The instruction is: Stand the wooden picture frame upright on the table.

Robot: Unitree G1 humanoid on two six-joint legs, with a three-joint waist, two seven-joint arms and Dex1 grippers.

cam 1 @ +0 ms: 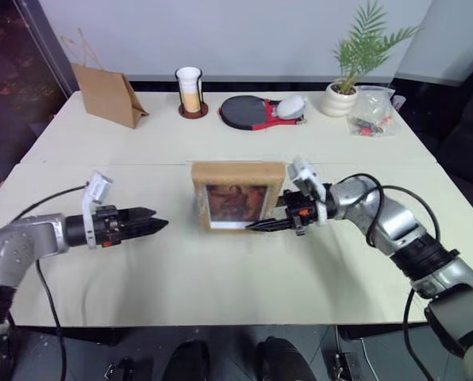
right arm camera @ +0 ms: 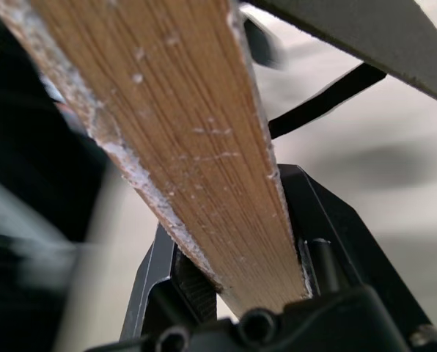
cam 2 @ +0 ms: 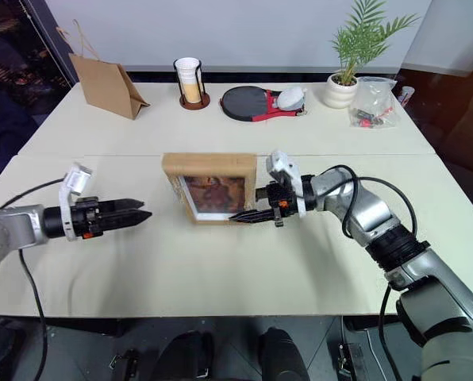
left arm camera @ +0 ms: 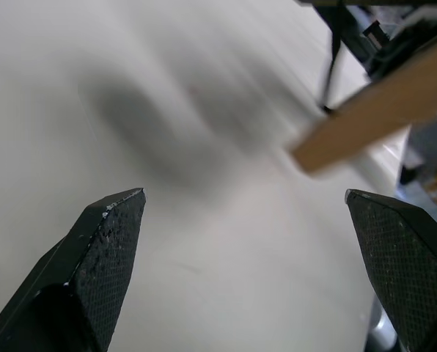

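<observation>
The wooden picture frame (cam 1: 238,196) is held upright above the cream desk (cam 1: 221,278), reddish portrait facing forward. Its right edge sits between the right tool's (cam 1: 262,225) fingers, well apart from the left tool (cam 1: 159,225).

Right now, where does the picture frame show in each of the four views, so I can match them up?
Left eye: frame mid-table, upright, portrait facing the camera.
Right eye: frame just left of centre, same pose.
Left wrist: its wooden edge crosses the upper right corner.
Right wrist: its wooden edge runs between that arm's jaws.
Shared landmark: the right gripper at the frame's right edge.
</observation>
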